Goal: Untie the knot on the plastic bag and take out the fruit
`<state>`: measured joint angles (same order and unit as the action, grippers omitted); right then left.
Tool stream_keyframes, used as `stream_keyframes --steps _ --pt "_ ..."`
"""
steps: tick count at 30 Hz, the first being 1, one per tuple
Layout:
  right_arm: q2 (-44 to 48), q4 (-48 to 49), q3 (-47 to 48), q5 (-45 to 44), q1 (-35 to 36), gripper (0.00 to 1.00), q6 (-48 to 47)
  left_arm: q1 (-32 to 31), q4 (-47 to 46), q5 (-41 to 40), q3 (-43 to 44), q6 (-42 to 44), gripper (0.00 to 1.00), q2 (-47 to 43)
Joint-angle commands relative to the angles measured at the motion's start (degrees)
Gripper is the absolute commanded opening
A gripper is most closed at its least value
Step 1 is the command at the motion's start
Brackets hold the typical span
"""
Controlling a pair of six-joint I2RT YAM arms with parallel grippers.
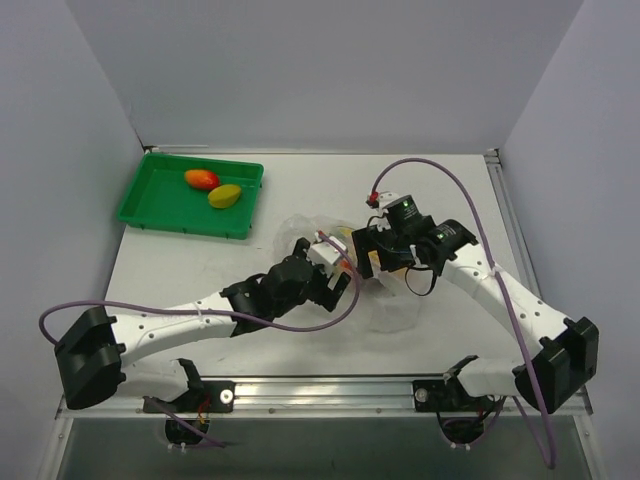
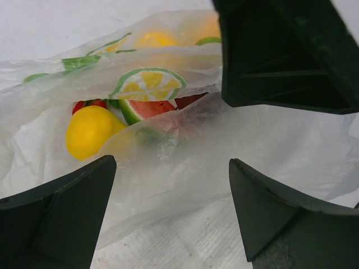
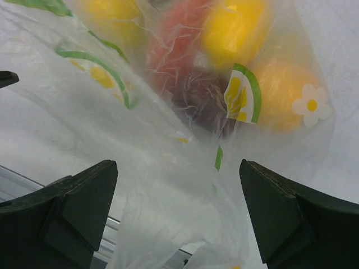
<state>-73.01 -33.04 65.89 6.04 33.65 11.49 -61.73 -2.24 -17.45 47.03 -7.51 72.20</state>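
Note:
The clear plastic bag [image 1: 392, 310] with printed citrus slices lies mid-table between both grippers. In the left wrist view it [image 2: 185, 162] holds a yellow lemon [image 2: 90, 131] and a red watermelon wedge [image 2: 148, 109]. In the right wrist view the bag [image 3: 162, 185] shows a yellow fruit [image 3: 233, 28], an orange one [image 3: 280, 95], a red one [image 3: 179, 50] and a dark red one [image 3: 202, 98]. My left gripper [image 2: 173, 168] is open at the bag's left side [image 1: 338, 272]. My right gripper [image 3: 178, 168] is open with loose plastic between its fingers [image 1: 382, 258]. I cannot make out the knot.
A green tray [image 1: 150, 205] stands at the far left with a red-orange mango [image 1: 201, 179] and a yellow-green mango [image 1: 224, 196] in it. The right gripper's black body [image 2: 280, 56] is close beside the left gripper. A metal rail [image 1: 330, 385] runs along the near edge.

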Motion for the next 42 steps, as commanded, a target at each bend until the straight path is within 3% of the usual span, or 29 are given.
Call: stream_keyframes --steps 1,3,6,7,9,10,13,14,23,27,38,42 --pt "-2.47 4.81 -1.90 -0.86 -0.86 0.94 -2.35 -0.75 -10.76 2.77 -0.53 2.14 0.93 2.49" --pt "-4.06 5.96 -3.13 -1.82 -1.74 0.93 -2.08 -0.93 -11.82 3.65 -0.18 2.93 0.93 5.04" --pt "-6.44 7.46 -4.18 -3.40 -3.58 0.76 -1.03 -1.37 -12.17 4.36 0.87 5.12 0.94 7.95" --pt "-6.88 8.24 -4.45 -3.58 -3.85 0.63 -0.68 -1.46 -12.35 4.62 1.14 5.74 0.94 8.56" --pt "-6.62 8.86 -5.15 -3.67 -4.55 0.47 -0.50 -1.55 -12.87 4.97 1.58 7.16 0.96 9.97" --pt "-6.44 9.13 -5.24 -3.58 -4.64 0.31 -0.41 -1.55 -13.14 5.23 1.84 8.98 0.96 10.84" --pt "-5.04 9.66 -5.51 -2.53 -4.73 0.02 0.29 -1.55 -13.84 5.50 2.63 12.07 0.97 12.17" --pt "-4.51 9.83 -5.68 -1.92 -4.73 0.00 0.81 -1.63 -14.37 5.93 3.07 13.99 0.97 13.04" --pt "-2.13 10.54 -6.30 3.71 -4.47 0.00 2.58 -0.93 -15.69 9.98 9.66 22.88 0.97 21.04" --pt "-1.87 10.54 -5.86 2.31 -4.47 0.00 2.66 0.56 -15.69 14.02 10.72 22.28 0.97 24.47" --pt "-0.99 12.73 -4.10 -2.53 -10.00 0.00 6.78 1.71 -13.23 30.70 3.70 4.20 0.76 27.12" --pt "-0.73 15.01 -4.54 -2.35 -12.55 0.00 8.73 -0.84 -13.32 30.30 -2.01 0.13 0.74 24.13"
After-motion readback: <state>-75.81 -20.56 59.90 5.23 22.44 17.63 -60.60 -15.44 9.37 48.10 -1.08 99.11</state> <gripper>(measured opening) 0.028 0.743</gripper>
